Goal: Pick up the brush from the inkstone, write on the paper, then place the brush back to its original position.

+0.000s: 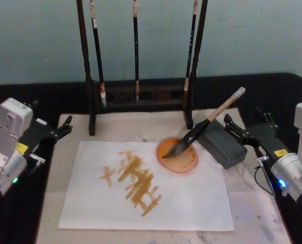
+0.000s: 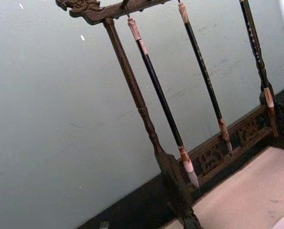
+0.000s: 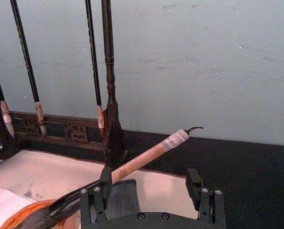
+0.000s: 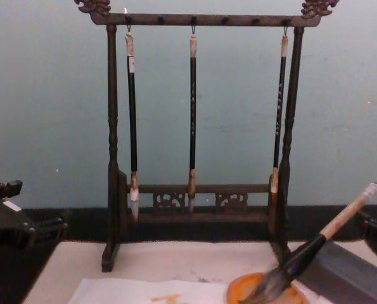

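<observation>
The brush lies slanted, its tan handle resting on the grey inkstone block and its dark bristles in an orange dish. The right wrist view shows the brush crossing just above one finger of my right gripper, which stands open to the right of the block and holds nothing. In the head view the right gripper sits just right of the inkstone. The paper carries orange strokes in its middle. My left gripper is parked open at the mat's left edge, away from everything.
A dark wooden rack with three thin hanging brushes stands at the back of the cream felt mat. The black tabletop surrounds the mat. A pale blue wall rises behind.
</observation>
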Tool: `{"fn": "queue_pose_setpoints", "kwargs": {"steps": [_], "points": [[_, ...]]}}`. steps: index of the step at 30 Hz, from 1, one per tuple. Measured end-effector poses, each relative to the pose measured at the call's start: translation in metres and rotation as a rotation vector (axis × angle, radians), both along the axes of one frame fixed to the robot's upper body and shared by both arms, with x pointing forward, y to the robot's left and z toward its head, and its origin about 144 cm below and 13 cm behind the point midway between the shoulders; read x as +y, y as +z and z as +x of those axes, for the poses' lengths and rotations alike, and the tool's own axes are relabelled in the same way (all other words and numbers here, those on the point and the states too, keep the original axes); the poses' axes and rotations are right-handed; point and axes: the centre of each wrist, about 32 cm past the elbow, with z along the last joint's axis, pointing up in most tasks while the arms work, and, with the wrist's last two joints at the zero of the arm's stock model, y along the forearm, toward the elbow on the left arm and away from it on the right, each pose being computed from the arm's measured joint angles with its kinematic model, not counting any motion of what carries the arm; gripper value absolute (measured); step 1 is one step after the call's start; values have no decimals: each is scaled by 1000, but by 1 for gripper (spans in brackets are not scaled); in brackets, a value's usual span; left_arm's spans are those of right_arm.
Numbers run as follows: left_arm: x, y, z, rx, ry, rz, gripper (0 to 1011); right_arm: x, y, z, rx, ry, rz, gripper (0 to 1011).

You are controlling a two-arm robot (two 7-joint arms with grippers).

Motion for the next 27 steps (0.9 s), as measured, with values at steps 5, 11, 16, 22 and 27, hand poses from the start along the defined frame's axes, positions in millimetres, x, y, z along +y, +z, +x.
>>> {"fn": "queue_pose_setpoints", "kwargs": {"steps": [5, 11, 16, 22, 27], "points": [[0, 0, 0, 0, 0, 0, 1010, 0, 0, 0, 0, 0, 0, 1000], [0, 0, 0, 0, 0, 0, 1010, 0, 0, 0, 0, 0, 0, 1000], [0, 0, 0, 0, 0, 0, 1010, 0, 0, 0, 0, 0, 0, 1000], [0, 0, 0, 0, 0, 0, 1010, 0, 0, 0, 0, 0, 0, 1000], [0, 0, 0, 0, 0, 0, 1010, 0, 0, 0, 0, 0, 0, 1000]]}}
